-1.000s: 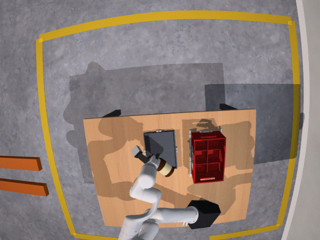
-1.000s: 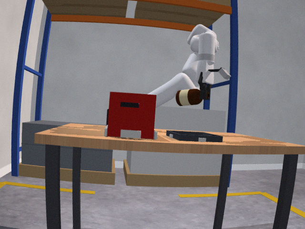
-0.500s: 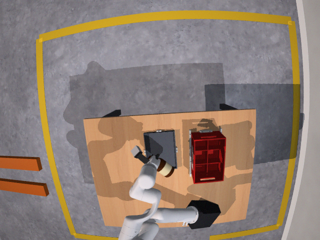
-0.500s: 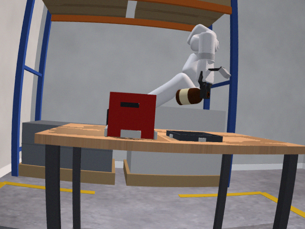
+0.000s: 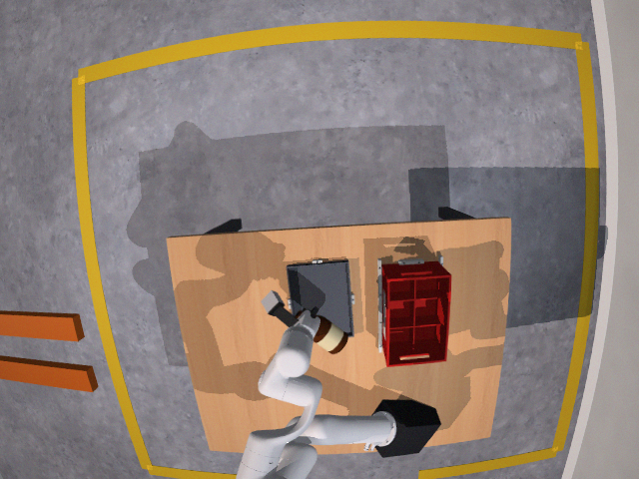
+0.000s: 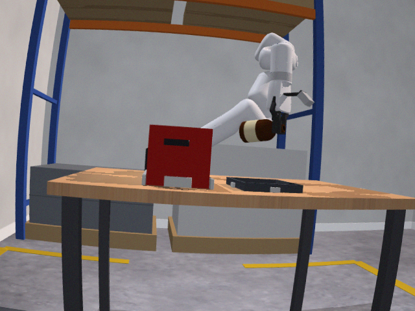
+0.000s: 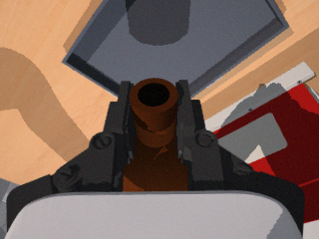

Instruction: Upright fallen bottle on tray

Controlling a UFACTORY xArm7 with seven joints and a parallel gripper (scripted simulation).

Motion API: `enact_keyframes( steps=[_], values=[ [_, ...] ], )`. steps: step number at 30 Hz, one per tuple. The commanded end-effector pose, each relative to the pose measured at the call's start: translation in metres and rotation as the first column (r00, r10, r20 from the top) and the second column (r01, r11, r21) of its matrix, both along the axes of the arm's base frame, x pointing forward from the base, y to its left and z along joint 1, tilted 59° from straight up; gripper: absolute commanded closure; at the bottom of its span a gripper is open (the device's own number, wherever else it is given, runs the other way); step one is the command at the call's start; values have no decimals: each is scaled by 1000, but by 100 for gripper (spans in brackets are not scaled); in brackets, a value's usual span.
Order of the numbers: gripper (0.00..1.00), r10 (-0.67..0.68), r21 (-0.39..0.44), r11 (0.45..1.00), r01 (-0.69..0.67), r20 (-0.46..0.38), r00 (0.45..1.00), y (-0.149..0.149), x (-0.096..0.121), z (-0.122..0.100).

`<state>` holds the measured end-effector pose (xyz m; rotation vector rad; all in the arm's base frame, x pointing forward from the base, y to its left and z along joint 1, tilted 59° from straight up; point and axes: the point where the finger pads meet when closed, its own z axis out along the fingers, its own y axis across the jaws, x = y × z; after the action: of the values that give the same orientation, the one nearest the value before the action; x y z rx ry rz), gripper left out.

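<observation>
Item 1. Gripper [image 7: 156, 107]: clenched on the neck of the bottle, one finger [image 7: 124, 112] on each side, just behind the open mouth.

Item 2. Bottle [image 6: 256, 131]: brown, with a cream label band. It is carried high in the air and lies roughly level, base pointing toward the crate side. In the top view the bottle [image 5: 328, 334] hangs over the tray's corner nearest the arm's base, part of it past the tray's edge.

Item 3. Tray [image 5: 329, 288]: dark and shallow, near the middle of the desk toward the far edge, flat on the wood. Well below the bottle in the side view [image 6: 264, 184].

Item 4. Crate [image 5: 415, 319]: red, with dividers, beside the tray toward the right-hand edge in the top view, apart from it.

Item 5. Desk [image 5: 242, 407]: wooden top on dark legs.

Handling note, as a judgement: the step in hand is turning the bottle base-down. Rotate the wrist while still high, so the base does not sweep into the tray wall or the crate. Centre the bottle over the tray floor before lowering. Come down straight and slowly until the base sits flat. Release only then, and withdraw upward without brushing the neck.
</observation>
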<state>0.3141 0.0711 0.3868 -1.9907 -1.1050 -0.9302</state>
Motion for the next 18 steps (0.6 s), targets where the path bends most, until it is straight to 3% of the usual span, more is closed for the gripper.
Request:
enact_keyframes(
  steps=[1,13,18],
  values=[
    [100,-3,1,1000,3,3,1000,-1,1,1],
    [100,-15,7,1000,15,-16,1000,-1,1,1],
    [100,-45,21,999,47,-65,997,-1,1,1]
  ],
)
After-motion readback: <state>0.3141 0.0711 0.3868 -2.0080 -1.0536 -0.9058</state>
